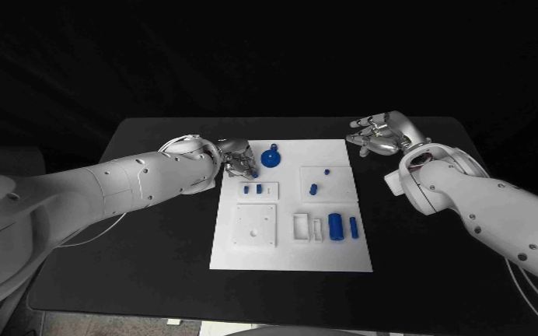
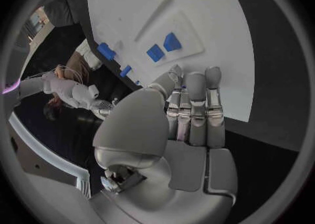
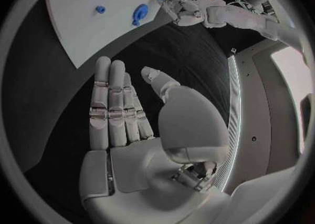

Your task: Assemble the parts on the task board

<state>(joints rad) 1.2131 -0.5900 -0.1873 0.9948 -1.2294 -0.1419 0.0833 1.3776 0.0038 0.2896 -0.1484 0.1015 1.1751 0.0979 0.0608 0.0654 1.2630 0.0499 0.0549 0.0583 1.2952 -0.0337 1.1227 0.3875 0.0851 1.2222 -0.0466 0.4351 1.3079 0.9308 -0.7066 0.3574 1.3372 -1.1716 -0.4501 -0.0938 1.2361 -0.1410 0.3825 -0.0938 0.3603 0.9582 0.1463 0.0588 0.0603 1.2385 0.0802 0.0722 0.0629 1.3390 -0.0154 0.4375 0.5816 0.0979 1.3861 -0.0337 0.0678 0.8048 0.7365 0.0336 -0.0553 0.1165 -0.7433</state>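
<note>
Black table (image 1: 146, 274) fills the lower half of the head frame; white board (image 1: 291, 250) lies at frame centre, long side running up and down. Left arm (image 1: 101, 188) enters from the left edge, right arm (image 1: 482, 204) from the right. Left hand (image 1: 238, 159) sits at the board's upper left edge, fingers straight and side by side in its wrist view, reaching just over the board rim, holding a small blue part. Right hand (image 1: 379, 134) hovers off the board's upper right corner over bare table, fingers extended flat and thumb apart, holding nothing. Parts on the board: a rounded blue piece (image 1: 270, 153) near the top, just right of the left hand; two small blocks (image 1: 253, 190) in a raised frame at mid-left; a small peg (image 1: 312, 190) and a smaller dot (image 1: 326, 171) on the square plate at mid-right; a thick cylinder (image 1: 335, 224) and a thin bar (image 1: 353, 227) at lower right beside white slots. Judgement: assembly looks barely started, one small part in the left hand's grip; step in hand is bringing it to the raised frame. Left hand is nearest the rounded piece and the blocks. Next move calls for keeping the grip and bringing the held part to the raised frame without nudging its neighbours.
</note>
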